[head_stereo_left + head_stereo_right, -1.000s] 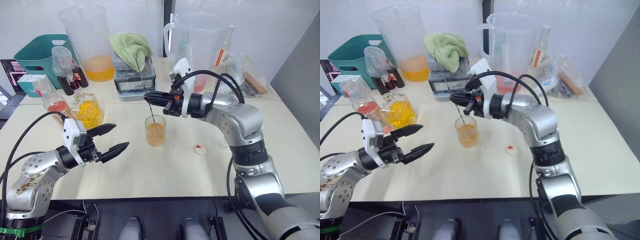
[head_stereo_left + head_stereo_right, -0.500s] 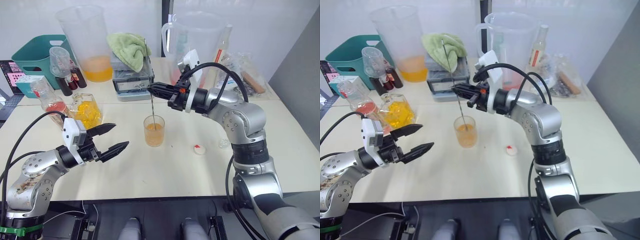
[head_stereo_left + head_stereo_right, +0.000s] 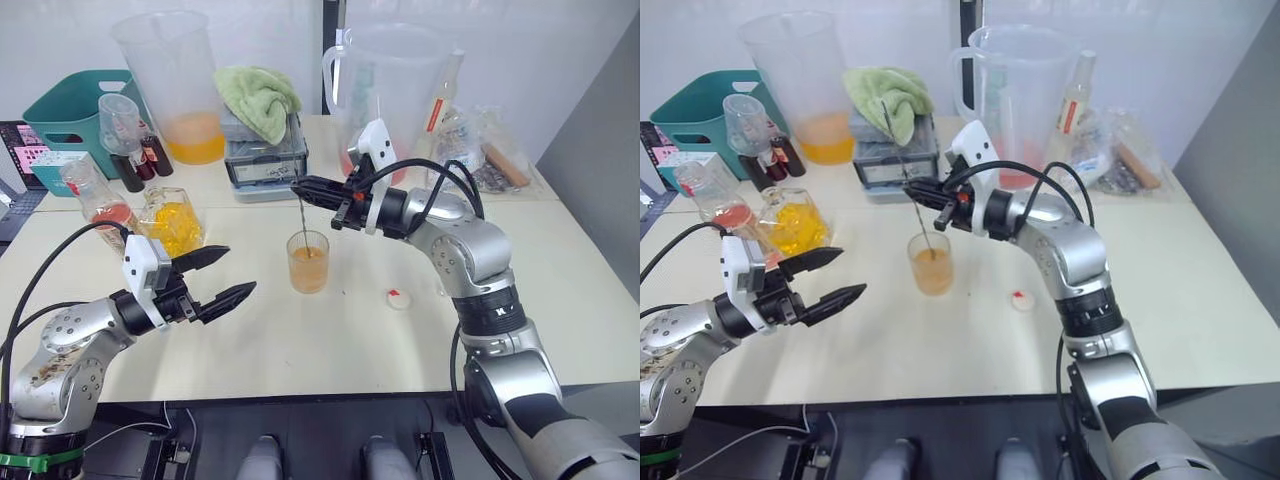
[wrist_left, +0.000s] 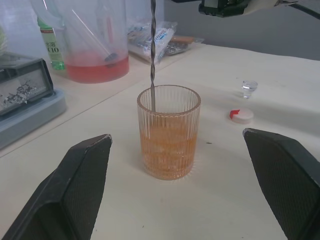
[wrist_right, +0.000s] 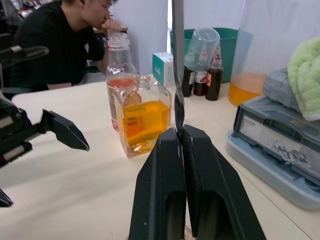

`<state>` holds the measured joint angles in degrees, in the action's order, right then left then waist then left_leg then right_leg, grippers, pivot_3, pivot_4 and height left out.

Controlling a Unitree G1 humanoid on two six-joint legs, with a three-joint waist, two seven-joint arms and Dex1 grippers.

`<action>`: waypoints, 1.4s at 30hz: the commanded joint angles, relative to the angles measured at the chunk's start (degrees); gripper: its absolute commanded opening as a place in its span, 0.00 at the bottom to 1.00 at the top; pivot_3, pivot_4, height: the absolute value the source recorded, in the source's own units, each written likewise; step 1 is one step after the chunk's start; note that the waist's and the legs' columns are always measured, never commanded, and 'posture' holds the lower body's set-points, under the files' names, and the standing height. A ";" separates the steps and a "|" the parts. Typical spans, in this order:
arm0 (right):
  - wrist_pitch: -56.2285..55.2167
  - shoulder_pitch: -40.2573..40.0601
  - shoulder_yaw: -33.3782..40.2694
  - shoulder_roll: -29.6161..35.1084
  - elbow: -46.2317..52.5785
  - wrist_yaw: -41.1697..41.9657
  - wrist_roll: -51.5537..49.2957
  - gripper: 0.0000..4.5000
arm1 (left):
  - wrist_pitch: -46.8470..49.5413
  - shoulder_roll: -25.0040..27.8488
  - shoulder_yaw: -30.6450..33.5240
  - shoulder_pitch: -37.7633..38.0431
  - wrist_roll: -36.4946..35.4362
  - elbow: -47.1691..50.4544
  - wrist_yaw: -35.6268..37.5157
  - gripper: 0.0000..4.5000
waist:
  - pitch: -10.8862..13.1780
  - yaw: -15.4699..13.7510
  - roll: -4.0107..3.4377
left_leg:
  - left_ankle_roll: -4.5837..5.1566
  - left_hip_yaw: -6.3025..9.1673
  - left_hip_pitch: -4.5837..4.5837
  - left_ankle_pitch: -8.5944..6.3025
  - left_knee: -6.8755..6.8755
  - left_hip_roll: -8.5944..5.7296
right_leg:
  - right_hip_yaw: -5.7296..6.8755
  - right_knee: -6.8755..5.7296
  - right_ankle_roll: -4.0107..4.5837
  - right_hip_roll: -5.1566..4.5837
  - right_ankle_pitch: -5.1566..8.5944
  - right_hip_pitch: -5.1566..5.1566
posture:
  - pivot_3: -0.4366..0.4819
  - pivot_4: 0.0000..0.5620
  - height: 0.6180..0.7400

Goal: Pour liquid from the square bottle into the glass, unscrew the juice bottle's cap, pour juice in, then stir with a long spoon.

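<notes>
Pinching the long spoon (image 3: 301,205) between closed fingers, the right hand (image 3: 300,186) hangs just above and slightly far of the glass (image 3: 308,261), which stands near the middle of the bench (image 3: 330,340) holding orange liquid. The spoon runs almost upright, tilted a little, its lower end down inside the glass. The left hand (image 3: 228,277) hovers low over the bench to the left of the glass, fingers spread wide and holding nothing, clearly apart from it. The cap (image 3: 399,298) lies on the bench to the right of the glass, near but not touching. The square bottle (image 3: 172,223) of yellow-orange liquid stands far-left of the left hand, just beside the juice bottle (image 3: 96,196). Open bench surface stretches along the near edge. Pitchers (image 3: 180,85), a green towel (image 3: 262,97) and a teal bin (image 3: 75,110) crowd the far side.
</notes>
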<state>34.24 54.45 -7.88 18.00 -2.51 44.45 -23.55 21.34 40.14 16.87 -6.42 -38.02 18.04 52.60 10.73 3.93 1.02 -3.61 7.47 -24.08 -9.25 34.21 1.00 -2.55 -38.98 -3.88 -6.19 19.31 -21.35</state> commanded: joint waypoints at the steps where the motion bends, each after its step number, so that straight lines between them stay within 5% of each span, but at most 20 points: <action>1: 4.05 0.08 -0.92 2.62 2.87 1.68 0.09 0.00 | -0.75 0.62 1.40 -0.56 -0.25 1.34 -0.18 0.99 | 0.00 -0.10 0.00 | 0.00 0.01 0.00 0.00 0.00 0.00 | 0.00 0.00 0.00 0.00 0.00 0.01 | 0.48 0.27 1.00; 13: 15.31 1.71 1.27 2.28 9.77 0.66 -6.17 0.00 | -0.61 0.63 1.09 -0.97 -0.34 1.05 -0.16 0.99 | 0.00 -0.01 0.00 | 0.00 0.01 -0.01 0.00 0.00 0.00 | 0.00 0.00 0.00 0.00 0.00 0.00 | 0.48 0.27 1.00; 33: 4.60 3.68 0.43 0.78 4.02 -0.94 0.60 0.00 | -0.08 0.96 1.30 -1.09 -0.69 1.57 -0.50 0.99 | 0.00 0.01 0.00 | 0.00 0.01 -0.02 0.00 0.00 -0.01 | 0.00 0.01 0.00 0.00 0.00 -0.02 | 0.48 0.27 1.00; 42: 11.68 2.85 1.08 3.50 8.35 2.97 -3.90 0.00 | 0.03 0.94 1.11 -1.23 -0.77 1.52 -0.46 0.99 | 0.00 -0.03 0.00 | 0.00 0.01 -0.03 0.00 0.00 0.00 | 0.00 0.01 0.00 0.00 0.00 -0.01 | 0.48 0.27 1.00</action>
<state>44.92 57.02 -8.21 21.35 2.81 46.73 -25.53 21.54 40.35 16.89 -6.88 -38.32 18.04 52.28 10.73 3.89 1.02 -3.61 7.48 -24.11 -9.25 34.22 1.00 -2.55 -38.97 -3.87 -6.19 19.31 -21.36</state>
